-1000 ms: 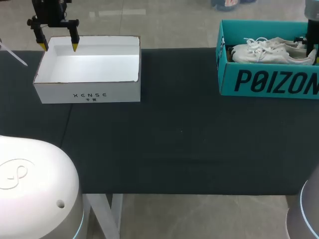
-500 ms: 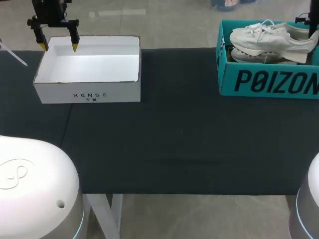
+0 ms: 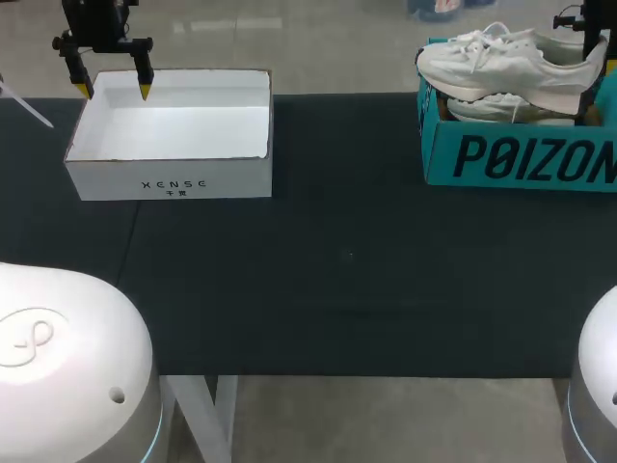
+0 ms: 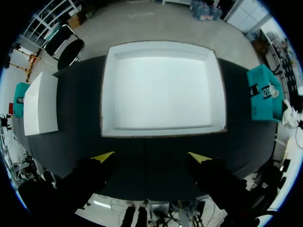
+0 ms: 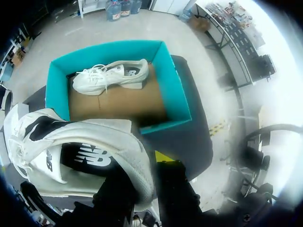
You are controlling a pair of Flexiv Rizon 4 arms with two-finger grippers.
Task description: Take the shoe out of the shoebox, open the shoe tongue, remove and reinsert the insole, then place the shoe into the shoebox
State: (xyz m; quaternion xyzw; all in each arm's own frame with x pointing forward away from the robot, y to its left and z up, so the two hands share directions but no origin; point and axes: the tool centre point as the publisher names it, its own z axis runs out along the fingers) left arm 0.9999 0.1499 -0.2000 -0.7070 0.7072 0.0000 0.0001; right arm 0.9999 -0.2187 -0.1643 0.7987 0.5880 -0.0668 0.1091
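Note:
A white sneaker [image 3: 501,60] hangs over the teal shoebox [image 3: 521,159] at the table's far right, toe pointing left. My right gripper [image 3: 590,43] is shut on its heel collar. In the right wrist view the held sneaker [image 5: 90,137] fills the foreground with the heel rim between the right gripper's [image 5: 147,168] fingers. Below it lies a second white sneaker [image 5: 111,75] on the brown floor of the shoebox [image 5: 176,92]. My left gripper [image 3: 115,90] hovers open over the back edge of a white box [image 3: 169,135] at the far left, holding nothing.
The white box [image 4: 161,90] is empty, seen from above ahead of my left gripper [image 4: 151,157]. Dark tablecloth [image 3: 347,251] spreads bare between the two boxes and toward the front edge.
My right gripper has lifted the sneaker up out of the shoebox and carried it a little left. The second sneaker stays inside. The left arm has not moved.

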